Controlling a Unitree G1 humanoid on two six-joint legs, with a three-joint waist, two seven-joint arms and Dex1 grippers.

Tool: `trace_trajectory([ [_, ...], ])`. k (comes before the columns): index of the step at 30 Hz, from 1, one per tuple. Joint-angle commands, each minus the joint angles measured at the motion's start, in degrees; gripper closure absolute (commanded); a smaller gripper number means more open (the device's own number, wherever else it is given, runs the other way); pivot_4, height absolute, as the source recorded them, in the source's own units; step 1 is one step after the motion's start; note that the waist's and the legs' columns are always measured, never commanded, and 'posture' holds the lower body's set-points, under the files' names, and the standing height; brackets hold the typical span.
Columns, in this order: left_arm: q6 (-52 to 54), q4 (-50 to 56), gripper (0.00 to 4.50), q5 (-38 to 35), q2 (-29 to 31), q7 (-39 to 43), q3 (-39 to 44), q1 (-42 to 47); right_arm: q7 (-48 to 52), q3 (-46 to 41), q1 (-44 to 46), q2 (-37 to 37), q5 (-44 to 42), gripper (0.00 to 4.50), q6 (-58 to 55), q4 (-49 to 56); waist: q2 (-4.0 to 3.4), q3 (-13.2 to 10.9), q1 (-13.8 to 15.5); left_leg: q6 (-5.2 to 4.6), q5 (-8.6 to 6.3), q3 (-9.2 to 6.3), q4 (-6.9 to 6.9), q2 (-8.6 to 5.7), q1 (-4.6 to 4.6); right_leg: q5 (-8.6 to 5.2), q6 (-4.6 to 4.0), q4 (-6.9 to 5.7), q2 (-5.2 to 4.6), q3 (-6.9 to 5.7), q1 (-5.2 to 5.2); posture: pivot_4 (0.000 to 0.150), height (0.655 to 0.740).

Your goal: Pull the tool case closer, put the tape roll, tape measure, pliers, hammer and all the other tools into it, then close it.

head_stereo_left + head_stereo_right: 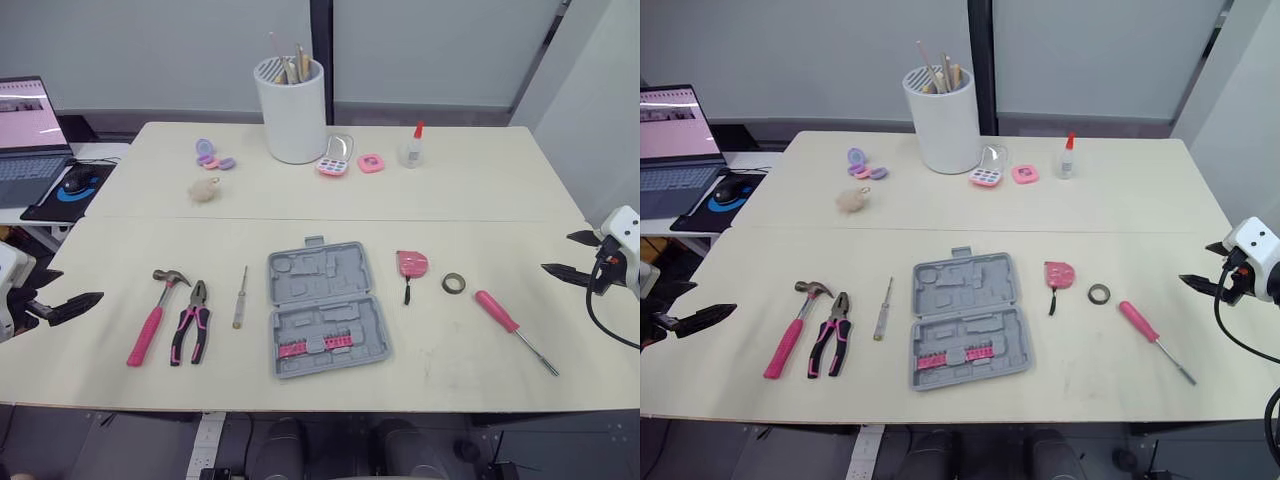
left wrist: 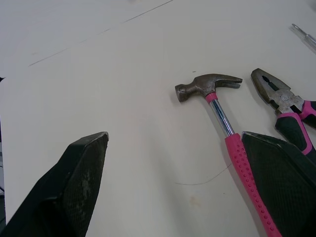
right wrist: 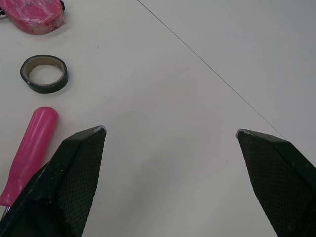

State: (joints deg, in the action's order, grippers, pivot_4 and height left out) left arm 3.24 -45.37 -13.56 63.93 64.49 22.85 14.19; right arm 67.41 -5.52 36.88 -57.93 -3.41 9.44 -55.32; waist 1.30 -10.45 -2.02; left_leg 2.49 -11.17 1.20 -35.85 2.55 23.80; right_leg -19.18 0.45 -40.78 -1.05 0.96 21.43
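Pink-handled hammer near wide-spread left pincer

White holder of sticks at table's far edge. Right of holder: pink palette, pink compact, glue bottle. Left of holder: purple discs, fluffy ball; farther left, laptop, mouse.

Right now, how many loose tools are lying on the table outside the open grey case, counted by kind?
Hammer: 1
Pliers: 1
Screwdrivers: 2 (slim screwdriver, pink-handled screwdriver)
Tape measure: 1
Tape roll: 1
Total: 6
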Motion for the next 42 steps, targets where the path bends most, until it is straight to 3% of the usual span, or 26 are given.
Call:
trace_trajectory([
  [1, -1.5, -0.5, 0.03, 0.5, 2.1, 0.0, 0.3, 0.1, 0.1, -1.1, 1.3, -1.0, -0.7, 0.00, 0.0, 0.8, 0.00, 0.0, 0.0, 0.00, 0.00, 0.04, 0.00, 0.00, 0.00, 0.00, 0.00, 0.00, 0.00, 0.00, 0.00, 0.150, 0.7400],
  [35, -0.7, -1.7, 0.03, -0.5, 1.9, 0.6, 0.7, 1.8, 0.2, -1.5, -0.4, -0.9, -1.5, 0.00, -4.5, 7.8, 0.01, 0.0, 0.0, 0.00, 0.00, 0.40, -0.02, 0.04, -0.01, 0.00, 0.00, -0.09, 0.01, 0.04, 0.10, 0.150, 0.7400],
  [40, 1.8, 4.6, 0.03, -2.7, 1.9, 3.3, 2.0, -1.0, 1.0, -0.2, -2.1, 0.3, -1.6, 0.00, -6.5, 15.3, 0.01, 0.0, -0.1, 0.00, 0.00, 0.41, -0.02, 0.06, 0.00, 0.00, 0.00, -0.10, 0.01, 0.05, 0.14, 0.150, 0.7400],
  [42, 4.9, 11.2, 0.42, -4.9, 1.2, 4.0, 2.6, -2.9, 1.3, 0.8, -3.2, 1.4, -1.8, 0.18, -8.8, 21.1, 0.01, 0.0, -0.1, 0.00, 0.00, 0.40, -0.02, 0.08, 0.02, 0.00, 0.00, -0.10, 0.01, 0.06, 0.14, 0.150, 0.7400],
])
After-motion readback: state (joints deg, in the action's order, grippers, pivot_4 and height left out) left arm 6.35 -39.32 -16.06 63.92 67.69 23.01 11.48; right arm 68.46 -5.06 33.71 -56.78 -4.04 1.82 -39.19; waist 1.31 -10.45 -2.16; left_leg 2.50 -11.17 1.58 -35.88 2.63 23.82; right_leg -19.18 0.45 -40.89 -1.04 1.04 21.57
